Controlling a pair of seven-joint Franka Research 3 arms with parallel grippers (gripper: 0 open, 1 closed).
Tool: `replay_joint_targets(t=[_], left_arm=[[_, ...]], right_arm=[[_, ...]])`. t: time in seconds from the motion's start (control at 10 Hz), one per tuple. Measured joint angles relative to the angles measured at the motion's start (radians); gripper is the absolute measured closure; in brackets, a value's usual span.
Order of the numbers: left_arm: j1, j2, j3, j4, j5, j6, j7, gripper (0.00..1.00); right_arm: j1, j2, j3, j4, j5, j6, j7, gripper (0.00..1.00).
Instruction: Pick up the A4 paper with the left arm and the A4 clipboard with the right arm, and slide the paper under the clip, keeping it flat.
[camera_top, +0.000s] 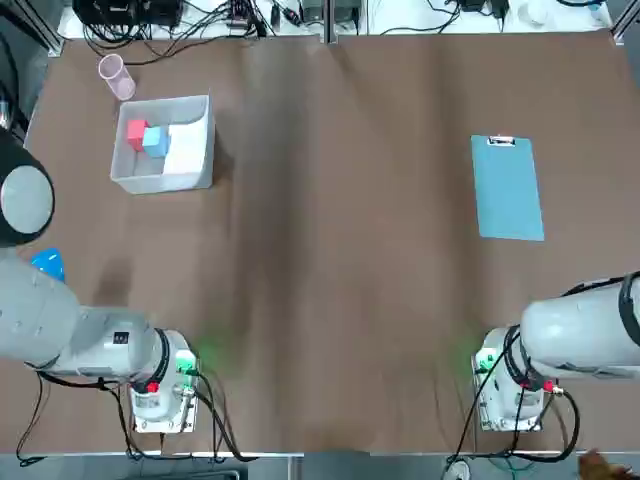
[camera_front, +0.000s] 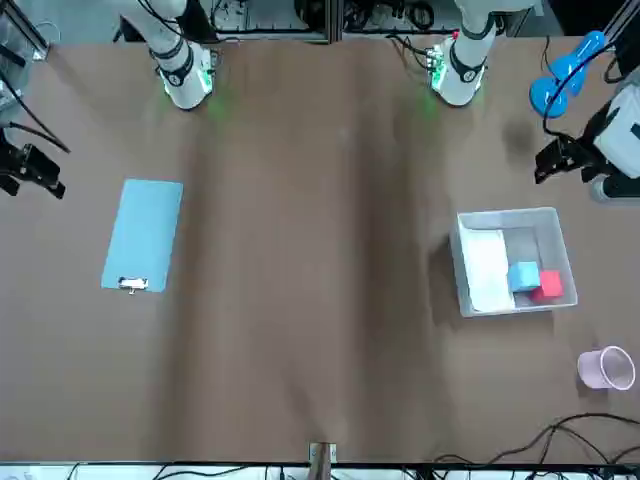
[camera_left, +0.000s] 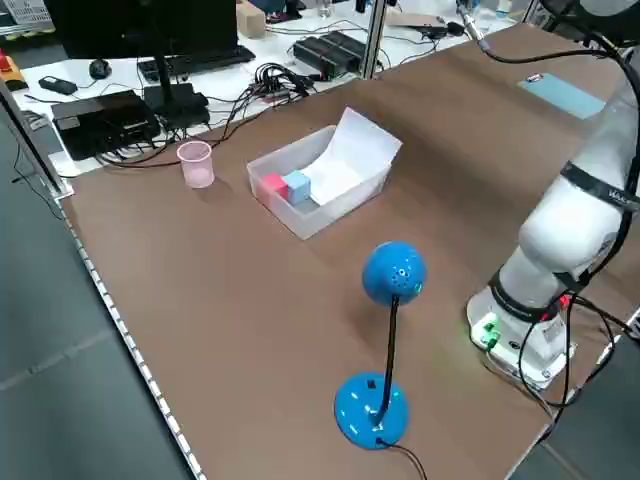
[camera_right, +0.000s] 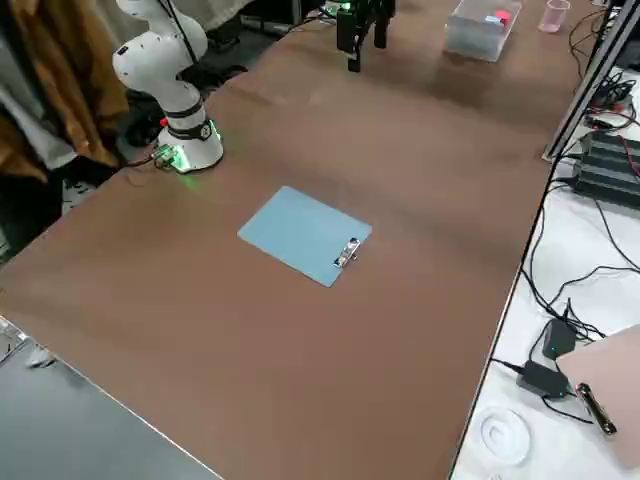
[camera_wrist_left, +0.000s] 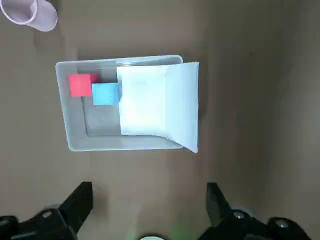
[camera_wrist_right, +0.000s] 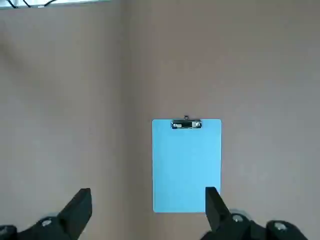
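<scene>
Your open left hand (camera_wrist_left: 145, 210) hangs over the clear bin (camera_wrist_left: 75, 142): the A4 paper (camera_wrist_left: 157, 105) leans inside (12 o'clock ahead). Right hand (camera_wrist_right: 145, 212), also open, faces the A4 clipboard (camera_wrist_right: 186, 167) lengthwise.

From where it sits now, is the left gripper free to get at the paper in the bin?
Probably yes, with care. The left gripper hangs open above the clear bin, nothing between. The A4 paper lies bent inside, one edge propped over the bin's wall, beside a red block and blue block.
</scene>
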Motion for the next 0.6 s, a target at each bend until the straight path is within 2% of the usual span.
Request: replay_joint_targets(t=[0.3, 0.6], left_arm=[[0.013, 0.002, 0.004, 0.000, 0.000, 0.022, 0.013, 0.00], [-0.006, 0.042, -0.001, -0.007, 0.000, 0.081, 0.006, 0.00]], right_arm=[[0.000, 0.000, 0.000, 0.000, 0.000, 0.000, 0.000, 0.00], [0.000, 0.000, 0.000, 0.000, 0.000, 0.000, 0.000, 0.00]])
